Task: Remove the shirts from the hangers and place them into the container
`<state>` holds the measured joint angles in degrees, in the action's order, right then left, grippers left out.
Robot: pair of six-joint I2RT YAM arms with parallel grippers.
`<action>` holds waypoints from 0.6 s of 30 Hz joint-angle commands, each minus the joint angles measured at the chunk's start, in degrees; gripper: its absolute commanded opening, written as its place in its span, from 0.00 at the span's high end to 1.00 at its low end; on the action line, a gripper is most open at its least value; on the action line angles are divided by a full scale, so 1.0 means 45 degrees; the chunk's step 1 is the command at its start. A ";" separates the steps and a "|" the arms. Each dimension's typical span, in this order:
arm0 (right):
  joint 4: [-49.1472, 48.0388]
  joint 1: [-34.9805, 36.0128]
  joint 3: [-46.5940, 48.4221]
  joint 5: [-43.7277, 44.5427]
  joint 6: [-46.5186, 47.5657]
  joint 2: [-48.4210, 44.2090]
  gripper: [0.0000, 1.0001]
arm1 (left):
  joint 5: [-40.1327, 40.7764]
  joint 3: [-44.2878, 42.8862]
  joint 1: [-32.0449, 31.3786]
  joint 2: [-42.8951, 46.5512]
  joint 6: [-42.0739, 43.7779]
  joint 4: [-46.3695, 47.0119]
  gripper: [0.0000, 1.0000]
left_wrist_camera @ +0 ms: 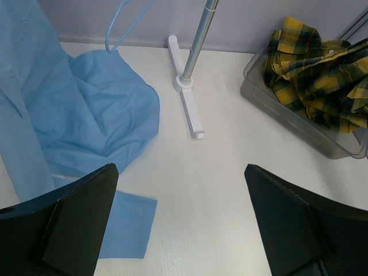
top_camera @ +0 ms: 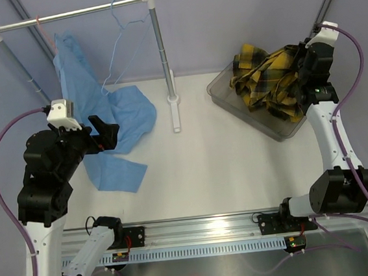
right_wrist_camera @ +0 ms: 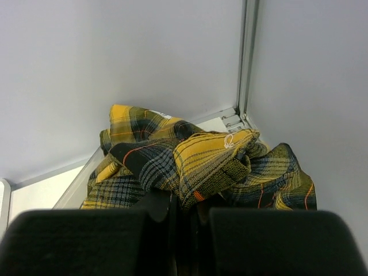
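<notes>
**Two-arm station, mid-task: one shirt being delivered, one pending.** My right gripper (right_wrist_camera: 185, 215) is closed on a fold of the plaid shirt (top_camera: 266, 78), pinching it between the fingers. The garment is bunched over the far end of the container (top_camera: 222, 92), which stands at the right rear of the table (top_camera: 226, 166). Part of the bundle rides above the rim. My left gripper (left_wrist_camera: 181, 178) stands wide open with nothing between its fingers, hovering high in front of the blue shirt (top_camera: 77, 83). That shirt hangs from the left part of the rail (top_camera: 80, 12) and spills onto the table below. I cannot tell whether a hanger carries its collar, though a reddish wire shows near that end. The light blue hanger (top_camera: 117, 37) hangs bare further along the rail.

I judge the step in hand to be the deposit of the plaid shirt. The next move calls for the right fingers to part and the arm to lift clear without dragging cloth over the rim. After that, the left arm must take a firm hold high on the blue shirt and draw it down off the rail, since a grip on the trailing hem would only stretch the fabric.
</notes>
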<state>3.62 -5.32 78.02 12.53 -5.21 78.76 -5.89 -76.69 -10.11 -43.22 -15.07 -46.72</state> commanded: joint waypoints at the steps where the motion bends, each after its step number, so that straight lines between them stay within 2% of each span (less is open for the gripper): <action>1: 0.0071 -0.0067 0.1098 -0.0928 -0.0149 0.0968 1.00 | -0.0293 0.0049 0.0059 0.0074 -0.0089 0.0421 0.01; 10: 0.2554 -0.0048 0.2486 -0.1964 -0.2024 0.4346 1.00 | -0.0176 0.0322 0.0059 0.0152 -0.0167 0.0324 0.01; 18: 0.6241 0.0440 0.5726 -0.1633 -0.3251 0.8584 1.00 | -0.0039 0.0459 0.0040 0.0113 -0.0440 0.0245 0.01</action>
<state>22.65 -4.73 98.45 5.04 -15.51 113.36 -5.82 -75.33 -10.11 -43.16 -15.84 -47.05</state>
